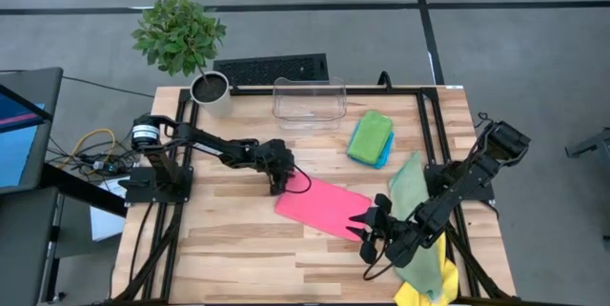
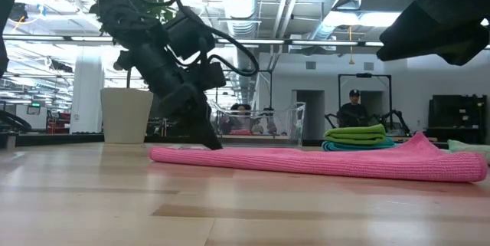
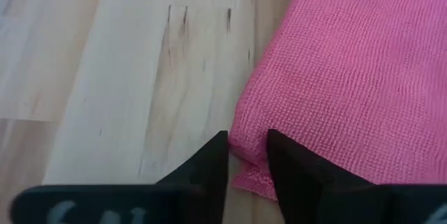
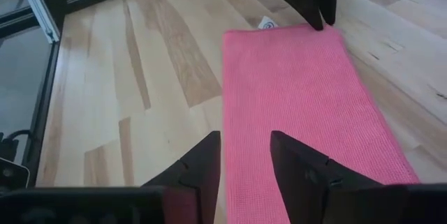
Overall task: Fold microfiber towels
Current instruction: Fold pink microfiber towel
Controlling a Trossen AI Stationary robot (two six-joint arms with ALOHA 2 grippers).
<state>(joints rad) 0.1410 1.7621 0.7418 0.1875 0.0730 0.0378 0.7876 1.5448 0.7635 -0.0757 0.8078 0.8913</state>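
Note:
A pink towel (image 1: 324,208), folded into a long strip, lies flat on the table's middle; it also shows in the low view (image 2: 321,162). My left gripper (image 1: 279,186) is down at the strip's far-left corner and closing on it. My right gripper (image 4: 244,158) is open and hovers above the strip's right end (image 1: 367,232), touching nothing. A folded bright green towel (image 1: 370,134) rests on a folded blue one (image 1: 384,153) at the far right. A pale sage towel (image 1: 408,190) and a yellow one (image 1: 419,295) lie under my right arm. My left gripper is closing on the pink towel's corner (image 3: 248,160) between its two fingers (image 3: 209,165), at the strip's left end. The fingers come from above, slanting down from the table's left. The corner lies low on the table, and the rest of the strip lies flat and slack.
A clear plastic bin (image 1: 308,101) stands at the far edge, with a potted plant (image 1: 208,87) to its left. Bare wood shows at the near left (image 1: 210,258). People sit in the room beyond the table (image 2: 352,108).

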